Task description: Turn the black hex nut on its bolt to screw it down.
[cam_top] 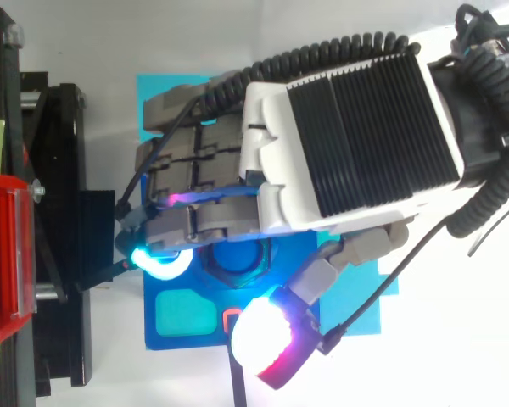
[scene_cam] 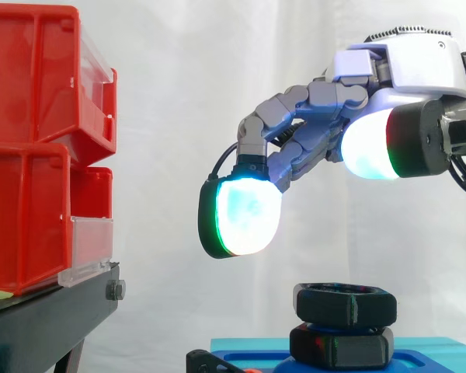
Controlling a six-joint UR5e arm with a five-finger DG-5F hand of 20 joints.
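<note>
We see the hand point(scene_cam: 404, 70) above the black hex nut point(scene_cam: 346, 303) on the blue base point(scene_cam: 435, 346), fingers point(scene_cam: 248, 214) apart, empty; nut looks stiff, light, best pinched across opposite flats.

A white curtain point(scene_cam: 179, 101) hangs in soft folds across the whole back of the scene, evenly and brightly lit with no hard shadows on it. At the left, red bins point(scene_cam: 31, 155) with clear front lips are stacked one above the other on a black stand point(scene_cam: 50, 318), whose edge carries a small bolt head. Seen from above, the stand runs down the left side and the tabletop point(cam_top: 467, 348) beside it is plain white.
</note>
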